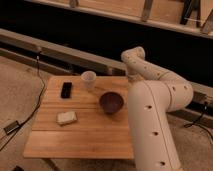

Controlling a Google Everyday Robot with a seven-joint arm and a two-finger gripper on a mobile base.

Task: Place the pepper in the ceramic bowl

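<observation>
The dark purple-maroon ceramic bowl (pixel 111 102) stands on the wooden table (pixel 80 142), right of its middle. I cannot see any pepper; it is hidden or out of view. My white arm (pixel 152 120) rises at the table's right edge, bends at a joint (pixel 134 57) behind the bowl and folds back down. The gripper is not in view; it is hidden behind the arm's links at the far right of the table.
A small white cup (pixel 88 79) stands at the table's back edge, left of the bowl. A flat black object (pixel 66 90) lies at the back left. A pale tan block (pixel 66 117) lies in front of it. Cables run on the floor at the left (pixel 30 112).
</observation>
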